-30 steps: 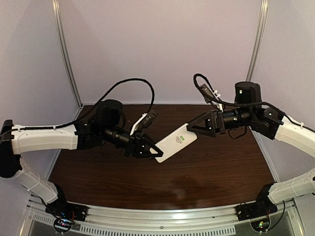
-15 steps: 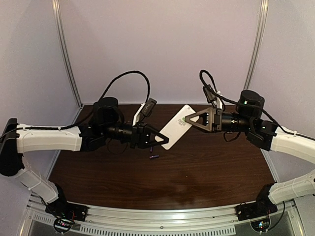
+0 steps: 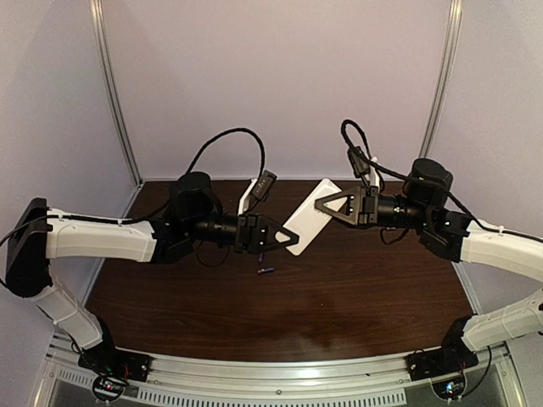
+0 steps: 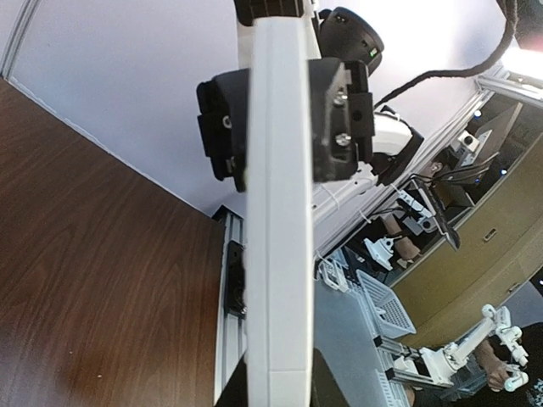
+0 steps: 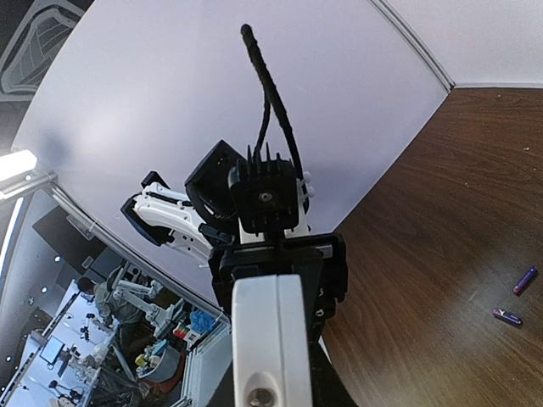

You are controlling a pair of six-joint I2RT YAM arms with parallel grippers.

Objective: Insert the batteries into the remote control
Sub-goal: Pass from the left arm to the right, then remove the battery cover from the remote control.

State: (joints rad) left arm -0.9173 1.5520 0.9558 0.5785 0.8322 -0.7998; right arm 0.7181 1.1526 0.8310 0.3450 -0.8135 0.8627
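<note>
The white remote control [image 3: 310,222] hangs in the air over the middle of the table, tilted, gripped at both ends. My left gripper [image 3: 293,240] is shut on its lower near end, and my right gripper [image 3: 321,206] is shut on its upper far end. In the left wrist view the remote control [image 4: 278,254] shows edge-on, with the right gripper [image 4: 280,127] clamped across it higher up. The right wrist view shows the same white edge [image 5: 267,339] between my fingers. Two purple batteries [image 5: 525,280] [image 5: 506,316] lie on the wood below; the top view shows both.
The dark wooden table [image 3: 365,297] is walled in pale panels at the back and sides. An aluminium rail [image 3: 280,373] runs along the near edge. Black cables [image 3: 229,140] loop above both wrists.
The right gripper went from open to shut on the remote's upper end. The left arm carried the remote slightly toward the back. Two batteries now show on the table beneath.
</note>
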